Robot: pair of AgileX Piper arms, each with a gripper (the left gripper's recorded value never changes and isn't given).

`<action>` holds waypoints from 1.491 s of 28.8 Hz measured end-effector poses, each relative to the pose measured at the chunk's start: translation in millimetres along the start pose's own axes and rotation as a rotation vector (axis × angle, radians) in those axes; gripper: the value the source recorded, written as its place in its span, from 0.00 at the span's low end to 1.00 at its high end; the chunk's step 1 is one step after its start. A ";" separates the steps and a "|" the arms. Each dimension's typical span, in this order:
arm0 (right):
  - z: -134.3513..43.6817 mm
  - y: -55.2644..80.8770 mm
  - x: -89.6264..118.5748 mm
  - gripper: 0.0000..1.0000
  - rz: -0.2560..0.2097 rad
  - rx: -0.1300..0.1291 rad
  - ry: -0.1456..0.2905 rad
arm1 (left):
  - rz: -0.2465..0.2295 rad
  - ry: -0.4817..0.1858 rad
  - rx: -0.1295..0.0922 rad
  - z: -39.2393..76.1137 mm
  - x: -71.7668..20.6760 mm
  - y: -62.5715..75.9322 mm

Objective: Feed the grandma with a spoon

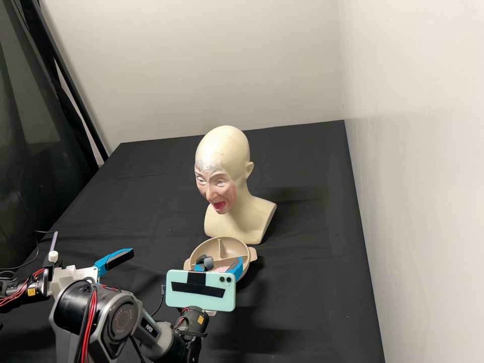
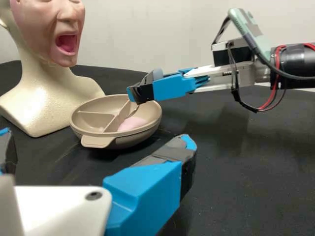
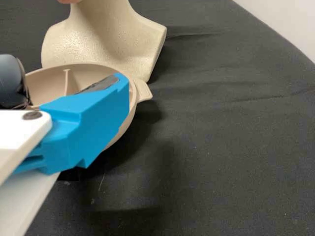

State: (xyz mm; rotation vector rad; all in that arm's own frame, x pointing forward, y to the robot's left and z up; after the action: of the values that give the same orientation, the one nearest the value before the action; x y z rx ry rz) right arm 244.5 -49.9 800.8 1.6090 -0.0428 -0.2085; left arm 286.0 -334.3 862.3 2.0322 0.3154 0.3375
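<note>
The grandma head point(image 1: 224, 171), a pale mannequin bust with an open red mouth point(image 2: 66, 43), stands mid-bench facing the arms. Just in front of it sits a beige divided bowl point(image 1: 237, 243) holding a pink lump of food point(image 2: 132, 124). My right gripper point(image 1: 222, 264) hovers over the bowl's near side, open around a spoon with a grey handle point(image 2: 155, 75); the spoon's beige shaft point(image 2: 125, 115) slants down into the bowl beside the pink food. My left gripper point(image 1: 108, 262) stands open low at the bench's front left, its blue fingers point(image 2: 152, 182) spread wide and holding nothing.
A mint-green phone point(image 1: 200, 290) is strapped on the right arm behind its gripper. White walls close the bench at the back and right point(image 1: 418, 201); a dark panel point(image 1: 35, 126) stands on the left. Red cables point(image 1: 20, 290) hang at the front left.
</note>
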 end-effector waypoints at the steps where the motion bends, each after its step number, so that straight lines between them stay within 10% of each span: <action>1: 0.3 0.2 1.4 0.00 0.000 -0.005 0.000 | -0.001 -0.003 0.001 1.0 0.0 -0.3; 43: 4.9 -23.2 38.5 0.00 -0.061 -0.025 -0.041 | -0.004 -0.036 0.006 11.7 2.8 -1.3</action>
State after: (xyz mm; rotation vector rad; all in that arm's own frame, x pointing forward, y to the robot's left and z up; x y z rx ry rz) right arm 279.1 -59.6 773.5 1.5825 -0.0228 -0.2877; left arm 292.8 -342.2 856.2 2.0407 0.2977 0.2975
